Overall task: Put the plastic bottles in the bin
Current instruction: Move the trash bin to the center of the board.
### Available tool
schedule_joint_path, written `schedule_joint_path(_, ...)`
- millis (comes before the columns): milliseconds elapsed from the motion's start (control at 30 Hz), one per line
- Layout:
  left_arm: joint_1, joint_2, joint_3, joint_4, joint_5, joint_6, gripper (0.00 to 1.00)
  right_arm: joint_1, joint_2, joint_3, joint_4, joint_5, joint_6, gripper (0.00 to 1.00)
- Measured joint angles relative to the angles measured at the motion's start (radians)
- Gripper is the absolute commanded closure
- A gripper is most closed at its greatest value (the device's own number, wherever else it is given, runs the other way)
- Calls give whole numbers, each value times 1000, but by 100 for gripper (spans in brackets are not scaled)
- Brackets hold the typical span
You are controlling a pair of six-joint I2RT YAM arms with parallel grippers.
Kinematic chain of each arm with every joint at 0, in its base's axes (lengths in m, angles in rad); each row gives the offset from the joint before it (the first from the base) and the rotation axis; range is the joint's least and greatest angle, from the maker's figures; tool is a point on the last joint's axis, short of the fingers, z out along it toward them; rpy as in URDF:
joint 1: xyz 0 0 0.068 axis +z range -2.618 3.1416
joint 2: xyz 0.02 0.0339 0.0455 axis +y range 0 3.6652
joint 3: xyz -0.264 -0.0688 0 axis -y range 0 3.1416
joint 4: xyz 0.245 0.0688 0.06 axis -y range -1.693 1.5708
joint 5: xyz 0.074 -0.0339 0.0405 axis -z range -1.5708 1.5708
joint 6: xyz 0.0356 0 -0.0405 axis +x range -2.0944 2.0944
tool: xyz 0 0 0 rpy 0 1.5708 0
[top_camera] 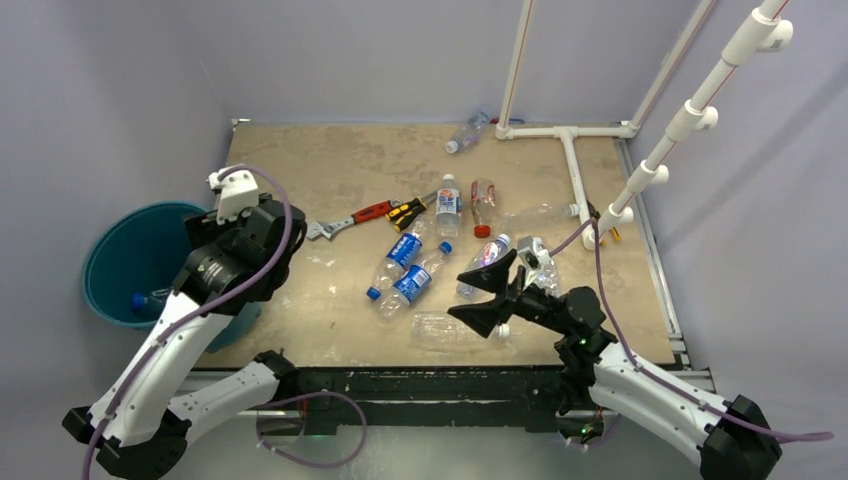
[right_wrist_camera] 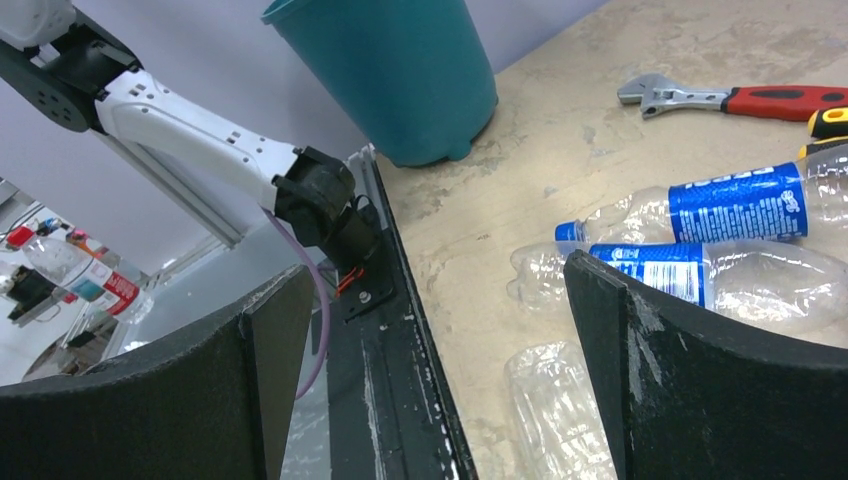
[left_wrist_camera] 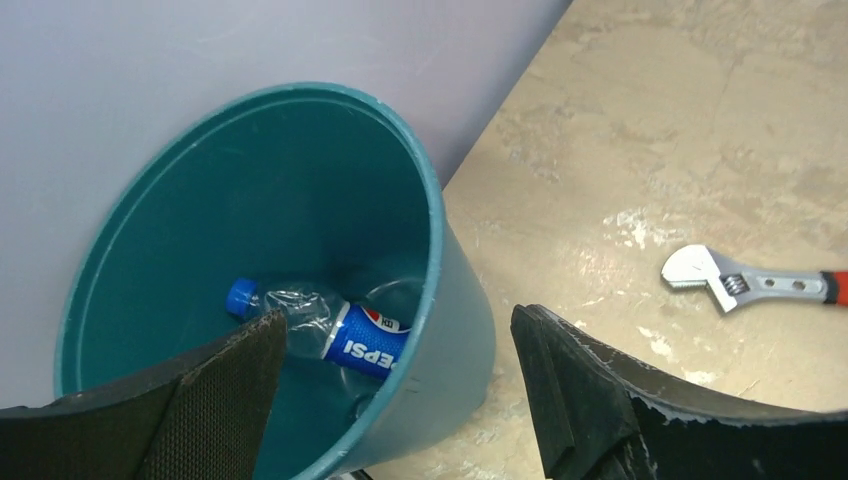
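Observation:
The teal bin [top_camera: 105,250] stands on the table's front left corner, and one blue-labelled bottle [left_wrist_camera: 345,335] lies in its bottom. My left gripper [left_wrist_camera: 398,345] hangs open and empty over the bin's rim [left_wrist_camera: 430,200]. Several plastic bottles lie mid-table: two with blue labels [top_camera: 405,250] [top_camera: 412,282], a clear flattened one [top_camera: 445,328] near the front edge, a red-capped one [top_camera: 483,205] and one at the back [top_camera: 467,132]. My right gripper [top_camera: 478,295] is open and empty high above the clear flattened bottle [right_wrist_camera: 560,420], with the blue-labelled bottles [right_wrist_camera: 740,200] beyond it.
A red-handled wrench [top_camera: 345,222] and a yellow-black screwdriver [top_camera: 408,210] lie left of the bottles. A white pipe frame [top_camera: 570,150] occupies the back right corner. The black front rail [right_wrist_camera: 400,380] runs under my right gripper.

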Motion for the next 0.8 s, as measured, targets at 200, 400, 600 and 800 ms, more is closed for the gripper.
schedule_joint_path(200,20,35,-36,26,19,5,21,0,-27,-12,-1,0,1,1)
schedule_joint_path(400,172,37,-98,145,143,79,24,0,-49,-12,-9,0,1,1)
schedule_joint_path(600,418,48,-135,234,323,152,33,0,-99,-12,-26,1,0,1)
schedule_joint_path(800,445,63,-135,288,413,180,54,0,-101,-12,-28,1,0,1)
